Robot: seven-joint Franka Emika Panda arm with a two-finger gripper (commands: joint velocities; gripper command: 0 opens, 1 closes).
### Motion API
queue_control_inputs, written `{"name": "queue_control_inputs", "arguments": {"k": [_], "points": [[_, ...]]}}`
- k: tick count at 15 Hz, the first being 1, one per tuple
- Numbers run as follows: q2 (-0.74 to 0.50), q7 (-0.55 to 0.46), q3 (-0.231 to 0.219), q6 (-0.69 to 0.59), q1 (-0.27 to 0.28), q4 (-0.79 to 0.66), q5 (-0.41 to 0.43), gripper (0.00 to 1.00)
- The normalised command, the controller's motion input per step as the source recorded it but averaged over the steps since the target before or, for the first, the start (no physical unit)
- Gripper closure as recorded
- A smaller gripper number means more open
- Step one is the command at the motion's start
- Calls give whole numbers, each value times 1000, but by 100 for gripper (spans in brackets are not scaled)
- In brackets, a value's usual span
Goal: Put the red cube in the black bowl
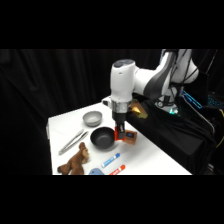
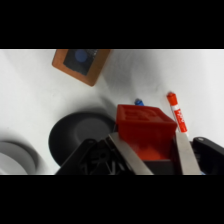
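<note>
Currently, in the side view, the gripper hangs at the right rim of the bowl, pinching the cube clear of the table. A brown block lies just right of it.

From the wrist view, both fingers clamp the cube. The bowl sits left of the cube, the block beyond, a marker to the right.

- Small grey metallic bowl, well left of the fingers.
- Metal tongs lying farther left.
- Brown plush toy.
- Brown-orange block with dark top, beyond the fingers.
- Red-capped white marker, just right.
</note>
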Motion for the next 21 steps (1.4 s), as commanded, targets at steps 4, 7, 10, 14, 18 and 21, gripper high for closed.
{"name": "queue_control_inputs", "arguments": {"k": [4,7,10,14,18,21], "points": [[72,-189,-22,-46,-201,193,-48,74],[143,-184,-31,-13,-133,208,-11,74],[210,-183,-35,63,-85,190,27,74],[227,-194,-39,156,-48,150,70,74],[176,-199,-47,205,-1,115,105,74],[152,-183,-68,230,36,108,108,74]]}}
